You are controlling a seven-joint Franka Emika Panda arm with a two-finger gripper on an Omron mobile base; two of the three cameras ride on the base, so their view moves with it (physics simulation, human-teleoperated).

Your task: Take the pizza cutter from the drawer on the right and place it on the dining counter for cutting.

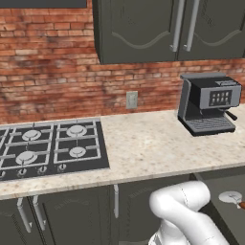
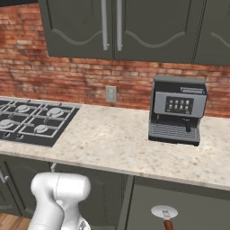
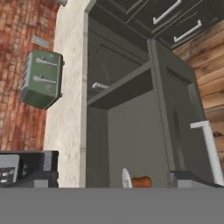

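The drawer (image 2: 188, 197) under the worktop's right end stands pulled out, and its dark inside (image 3: 131, 140) fills the middle of the hand view. The pizza cutter (image 2: 165, 214) lies in it with its silvery wheel and reddish-brown handle showing; it also sits at the right edge (image 1: 232, 196) of the left base view. In the hand view the pizza cutter (image 3: 136, 180) lies at the bottom, between the fingertips. My gripper (image 3: 111, 180) is open and still well away from it, holding nothing. The dining counter is out of view.
A coffee machine (image 1: 208, 103) stands on the beige worktop (image 1: 143, 143) above the drawer, with a black gas hob (image 1: 48, 148) to its left. A green toaster (image 3: 41, 78) sits farther along. The drawer front's silver handle (image 3: 210, 144) is to one side; dark drawers with bar handles (image 3: 175, 17) lie beyond.
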